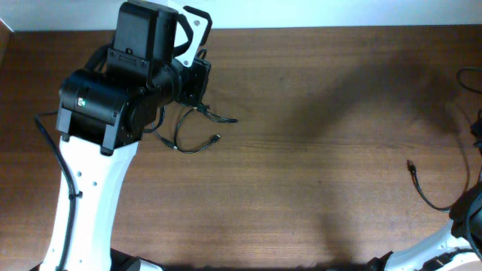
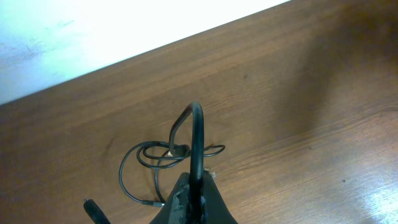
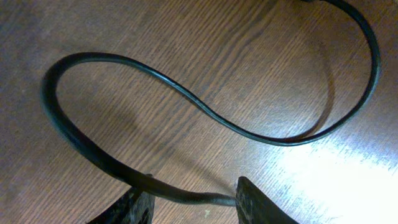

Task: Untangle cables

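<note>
Left gripper (image 2: 194,204) clenched on a thin glossy black arched cord (image 2: 196,134) rising from the loose tangle (image 2: 163,155) near the grained wood table's (image 2: 298,93) back edge. Right gripper (image 3: 193,190): I see the jaws apart, a smooth rubbery curved cord (image 3: 205,115) lying between them, unpinched.

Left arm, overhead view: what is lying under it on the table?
Loops of the tangled cables poke out beside the left arm on the table. The rest of the tangle, and the left end effector's grip on it, are covered there.
</note>
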